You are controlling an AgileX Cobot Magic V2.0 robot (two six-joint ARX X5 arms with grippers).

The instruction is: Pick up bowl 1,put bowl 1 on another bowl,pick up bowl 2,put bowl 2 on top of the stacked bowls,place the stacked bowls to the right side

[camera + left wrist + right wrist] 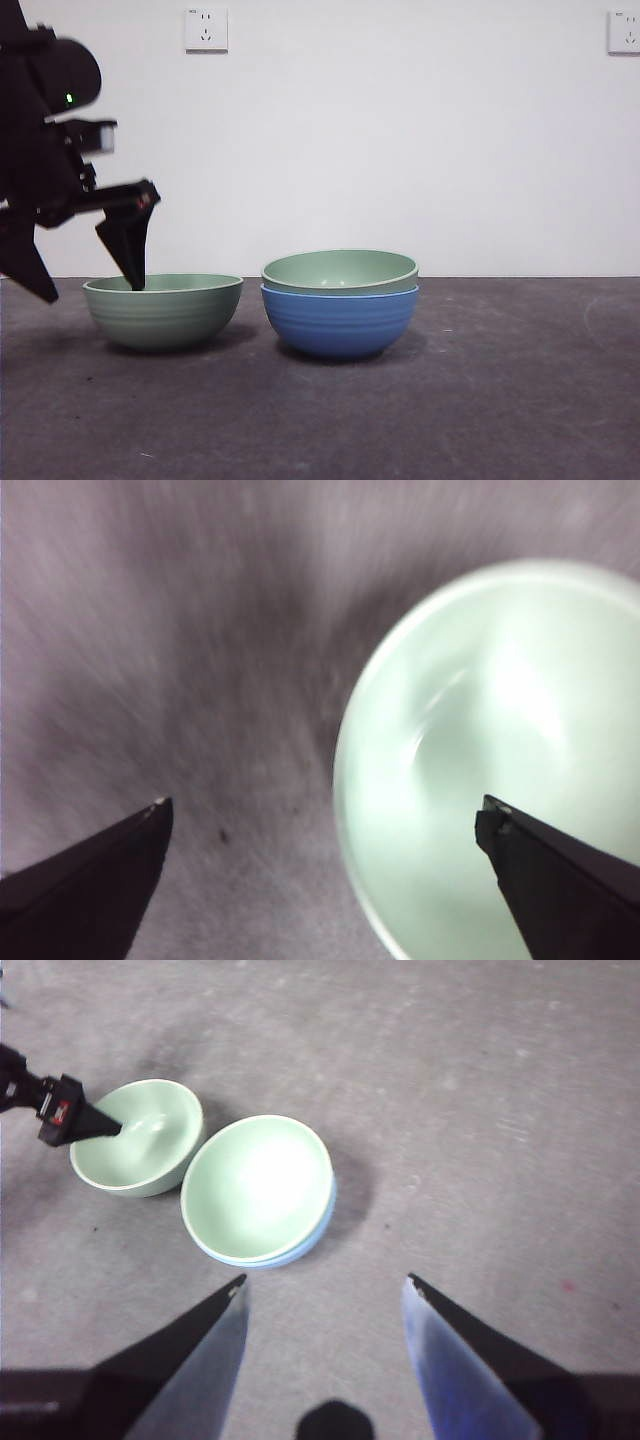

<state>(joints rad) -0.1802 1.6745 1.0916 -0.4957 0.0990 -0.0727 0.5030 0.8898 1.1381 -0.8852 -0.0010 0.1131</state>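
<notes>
A pale green bowl (163,312) stands alone on the left of the table. My left gripper (92,288) is open and straddles its left rim, one jaw inside the bowl and the other outside. The left wrist view shows the same, blurred: this bowl (500,750) with my left gripper (325,815) spread across its rim. To its right a second pale green bowl (340,270) sits nested in the blue bowl (340,322). My right gripper (325,1283) hangs open high above the table, on the near side of this two-bowl stack (258,1190), holding nothing.
The dark grey tabletop (520,380) stretches bare to the right of the stack. A white wall with two sockets stands behind. The single bowl (135,1145) and the stack almost touch.
</notes>
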